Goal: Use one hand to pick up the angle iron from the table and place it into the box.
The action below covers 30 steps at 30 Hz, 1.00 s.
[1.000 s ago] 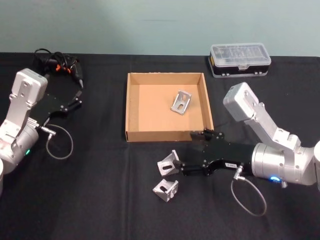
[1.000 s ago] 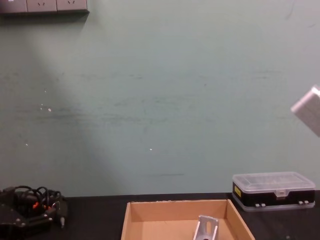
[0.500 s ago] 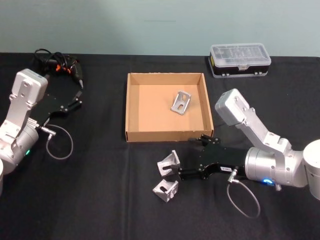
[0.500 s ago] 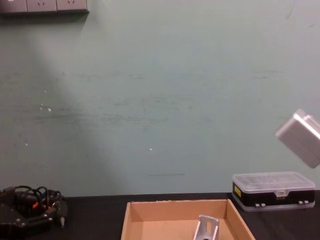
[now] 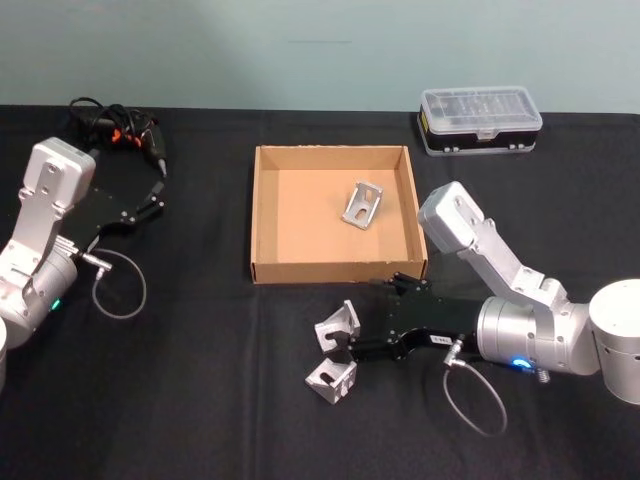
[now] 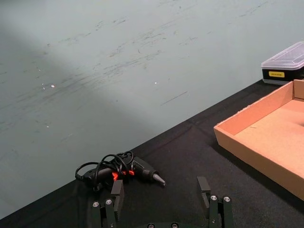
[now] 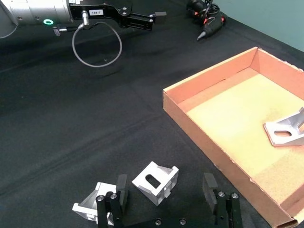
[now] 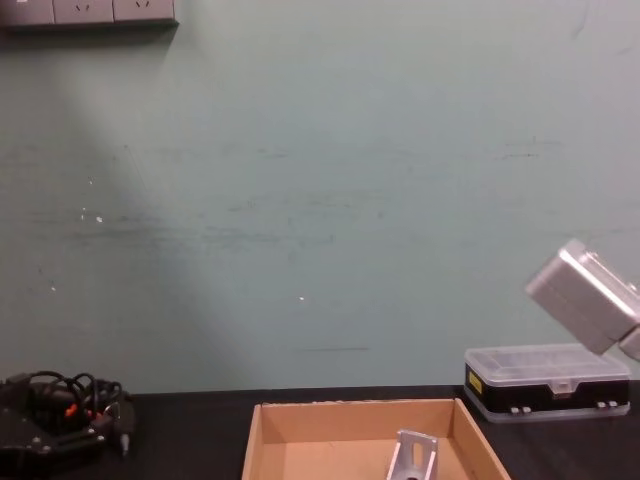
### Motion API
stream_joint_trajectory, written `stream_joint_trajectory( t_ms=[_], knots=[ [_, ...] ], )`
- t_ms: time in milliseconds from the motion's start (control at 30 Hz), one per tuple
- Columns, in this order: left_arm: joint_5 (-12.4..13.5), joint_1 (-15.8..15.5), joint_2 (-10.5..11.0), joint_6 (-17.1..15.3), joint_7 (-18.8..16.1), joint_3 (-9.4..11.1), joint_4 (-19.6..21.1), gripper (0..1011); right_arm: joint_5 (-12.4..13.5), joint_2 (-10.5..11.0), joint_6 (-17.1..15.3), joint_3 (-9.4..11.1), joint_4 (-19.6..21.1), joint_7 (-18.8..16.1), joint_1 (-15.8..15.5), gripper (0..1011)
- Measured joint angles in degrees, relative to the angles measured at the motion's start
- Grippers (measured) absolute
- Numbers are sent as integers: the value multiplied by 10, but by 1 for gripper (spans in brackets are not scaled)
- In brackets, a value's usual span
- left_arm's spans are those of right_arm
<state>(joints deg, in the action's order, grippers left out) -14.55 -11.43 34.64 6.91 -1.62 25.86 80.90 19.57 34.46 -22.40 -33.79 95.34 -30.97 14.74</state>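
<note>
Two grey angle irons lie on the black table (image 5: 200, 400) in front of the tan box (image 5: 330, 270): one (image 5: 337, 327) nearer the box, one (image 5: 331, 379) closer to me. Another angle iron (image 5: 362, 204) rests inside the box, also visible in the chest view (image 8: 412, 455). My right gripper (image 5: 362, 320) hovers low and open just right of the nearer table piece. In the right wrist view that angle iron (image 7: 155, 182) sits between the spread fingers (image 7: 121, 190), untouched, with the other piece (image 7: 90, 206) off to the side. My left gripper (image 5: 155, 195) is parked open at the far left.
A black plastic case with a clear lid (image 5: 480, 118) stands behind the box at the right. A corded electric screwdriver (image 5: 120, 130) lies at the back left. Cable loops hang from both wrists (image 5: 118, 285). The right arm's grey housing (image 8: 580, 295) rises beside the box.
My right arm has shifted left and lower, bringing its open fingers up around the nearer angle iron. Both table pieces and the left arm have stayed still.
</note>
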Motion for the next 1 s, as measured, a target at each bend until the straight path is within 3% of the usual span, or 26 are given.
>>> stream_joint_trajectory(
  t_ms=[833,1000],
  knots=[
    [0,0,0,0,0,0,0,1000,-11,-20,-4,-8,-20,7,1,1003],
    [0,0,0,0,0,0,0,1000,-12,-21,-4,-6,-20,9,-1,931]
  ],
)
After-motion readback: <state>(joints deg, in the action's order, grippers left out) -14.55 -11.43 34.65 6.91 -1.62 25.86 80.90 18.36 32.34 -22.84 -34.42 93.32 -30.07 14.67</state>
